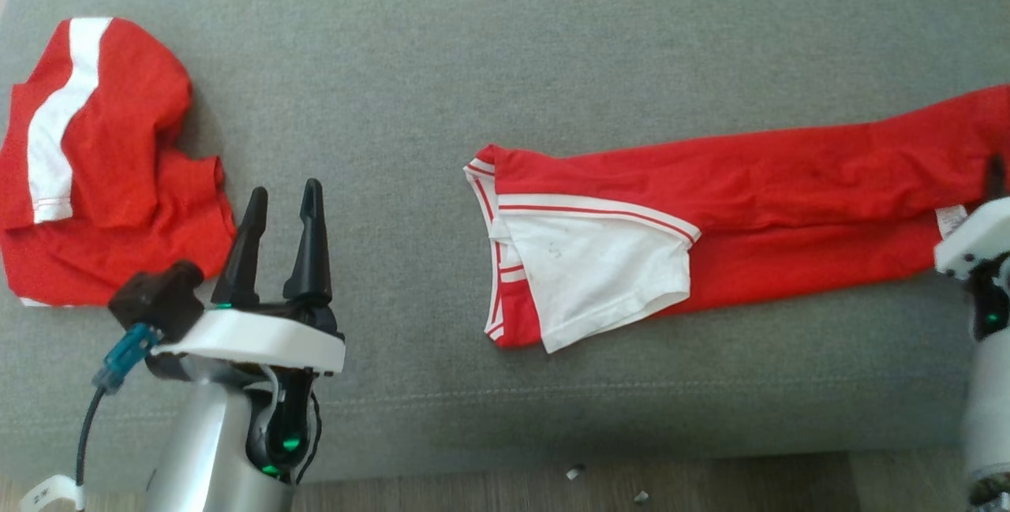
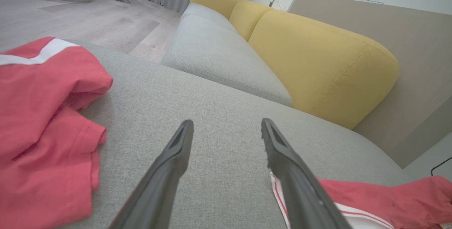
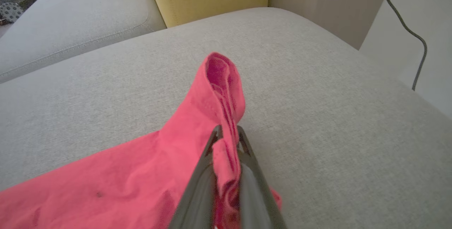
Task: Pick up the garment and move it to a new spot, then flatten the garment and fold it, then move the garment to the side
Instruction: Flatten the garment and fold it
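you are looking at a long red garment [image 1: 789,173] lying stretched across the grey sofa seat [image 1: 505,39], running from the middle of the head view out to its right edge. its left end is showing a white panel [image 1: 600,275] and white trim with red stripes, folded over the red cloth. your right gripper [image 3: 229,130] is pinching the garment's far right end. the two dark fingers are standing almost together with a bunched fold of red cloth squeezed between them. that fold is rising in a loop above the fingertips while the rest is trailing down onto the seat. your left gripper [image 1: 284,190] is hovering over the seat with its jaws spread wide and nothing between them, fingers pointing up the head view. a second red garment [image 1: 110,165] with a broad white stripe is sitting crumpled at the left of the seat, just beside the left gripper and well apart from the long one. in the left wrist view, yellow back cushions [image 2: 317,63] are standing beyond the seat. a strip of wooden floor [image 1: 710,488] is showing along the bottom of the head view.
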